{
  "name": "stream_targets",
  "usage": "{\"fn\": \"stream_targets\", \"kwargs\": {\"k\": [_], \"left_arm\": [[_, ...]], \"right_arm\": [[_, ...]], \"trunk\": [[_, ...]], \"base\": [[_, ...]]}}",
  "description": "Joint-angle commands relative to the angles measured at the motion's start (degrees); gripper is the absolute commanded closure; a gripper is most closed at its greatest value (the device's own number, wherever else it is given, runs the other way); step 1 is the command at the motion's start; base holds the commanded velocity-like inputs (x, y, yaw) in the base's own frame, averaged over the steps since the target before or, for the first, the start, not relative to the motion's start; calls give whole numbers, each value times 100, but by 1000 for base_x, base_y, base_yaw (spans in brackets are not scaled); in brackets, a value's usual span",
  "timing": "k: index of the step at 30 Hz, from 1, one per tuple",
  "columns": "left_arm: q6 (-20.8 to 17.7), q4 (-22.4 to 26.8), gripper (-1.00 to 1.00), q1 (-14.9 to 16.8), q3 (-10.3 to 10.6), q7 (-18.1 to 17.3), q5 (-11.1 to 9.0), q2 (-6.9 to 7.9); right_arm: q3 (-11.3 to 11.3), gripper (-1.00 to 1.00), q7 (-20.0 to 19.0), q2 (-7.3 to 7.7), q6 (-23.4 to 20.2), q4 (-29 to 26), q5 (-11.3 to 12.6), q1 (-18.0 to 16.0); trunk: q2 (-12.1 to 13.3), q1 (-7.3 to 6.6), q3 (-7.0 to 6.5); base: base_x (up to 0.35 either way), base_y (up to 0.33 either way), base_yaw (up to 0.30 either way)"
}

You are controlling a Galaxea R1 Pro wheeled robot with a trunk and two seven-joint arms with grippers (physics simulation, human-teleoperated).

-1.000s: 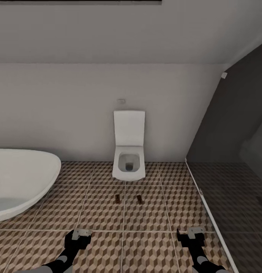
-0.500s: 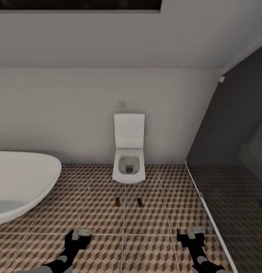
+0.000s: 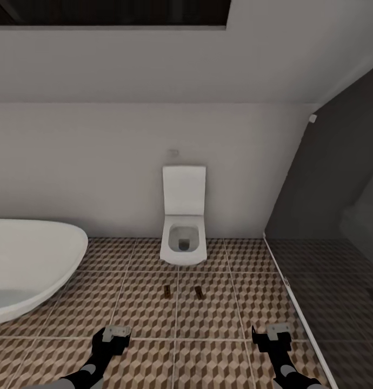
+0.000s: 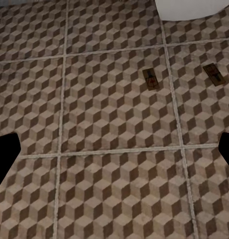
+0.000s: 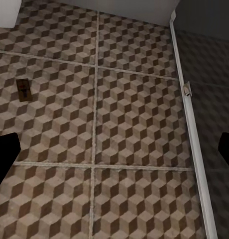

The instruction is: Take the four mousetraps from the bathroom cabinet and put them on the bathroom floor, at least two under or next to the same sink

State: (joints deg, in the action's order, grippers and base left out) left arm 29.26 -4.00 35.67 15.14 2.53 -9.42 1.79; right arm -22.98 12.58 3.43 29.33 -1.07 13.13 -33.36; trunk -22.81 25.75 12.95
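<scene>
Two mousetraps lie flat on the patterned bathroom floor (image 3: 148, 308) in front of the toilet, the left one (image 3: 167, 292) and the right one (image 3: 199, 292) about half a tile apart. The left wrist view shows both, the left mousetrap (image 4: 151, 79) and the right mousetrap (image 4: 213, 74). The right wrist view shows one mousetrap (image 5: 23, 90). My left gripper (image 3: 113, 336) and right gripper (image 3: 273, 334) hang low over the tiles, well short of the traps, both open and empty. The cabinet, the sink and the other mousetraps are out of view.
A white square toilet (image 3: 182, 229) hangs on the back wall. The white oval bathtub (image 3: 30, 270) fills the left side. A glass shower screen with a white floor rail (image 3: 294, 308) bounds the dark shower floor on the right.
The whole picture has shifted downward and things look slightly smaller: the camera has drawn back. The two mousetraps keep their places on the floor, and both arms hold the same pose.
</scene>
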Motion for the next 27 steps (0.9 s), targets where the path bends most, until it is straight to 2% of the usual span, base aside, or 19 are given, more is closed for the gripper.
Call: {"fn": "stream_targets", "kwargs": {"k": [1, 27], "left_arm": [[35, -22, -100, 10, 50, 10, -39, -3], [28, -22, -100, 6, 50, 10, -41, -3]], "right_arm": [[-50, -100, 17, 0, 11, 1, 41, -4], [-51, -100, 17, 0, 11, 1, 41, -4]], "trunk": [[-11, 4, 1], [-11, 4, -241]], "base": [[0, 0, 0], [0, 0, 0]]}}
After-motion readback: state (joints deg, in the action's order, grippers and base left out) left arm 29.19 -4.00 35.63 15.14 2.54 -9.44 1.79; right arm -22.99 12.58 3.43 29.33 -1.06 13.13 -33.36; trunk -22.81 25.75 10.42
